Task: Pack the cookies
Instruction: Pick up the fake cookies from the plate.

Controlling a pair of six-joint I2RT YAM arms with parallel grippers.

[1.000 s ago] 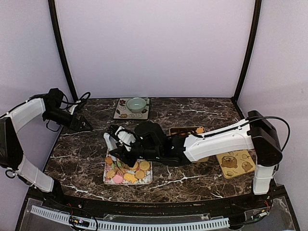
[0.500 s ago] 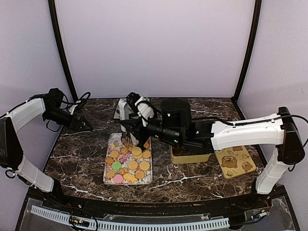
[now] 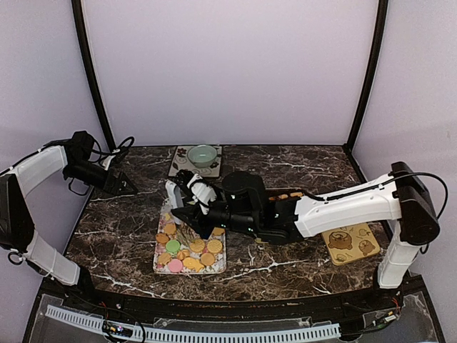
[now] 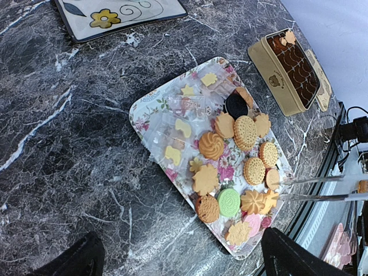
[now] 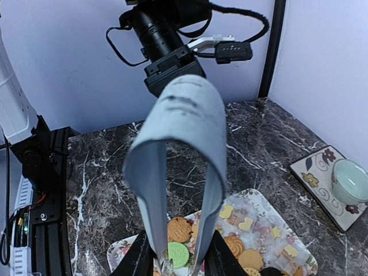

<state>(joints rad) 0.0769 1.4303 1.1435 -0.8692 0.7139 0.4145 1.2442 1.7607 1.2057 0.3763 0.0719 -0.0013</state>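
Comparing with half a second ago, the right tool (image 3: 189, 204) is found lower, brought down over the far half of the floral tray (image 4: 150, 103). It is closed partway on grey tongs (image 5: 178, 126), and no biscuit is seen between the tong tips. The cookies (image 4: 230, 167) are lying on the tray, crowded toward its near end; a few are seen in the tin (image 4: 290, 69). Another pick is judged to be starting. The left tool (image 3: 121, 184) is held fully spread and empty, well apart at the left edge of the tabletop (image 3: 128, 221). Bare marble is noted left of the tray; the tin stands near its right rim.
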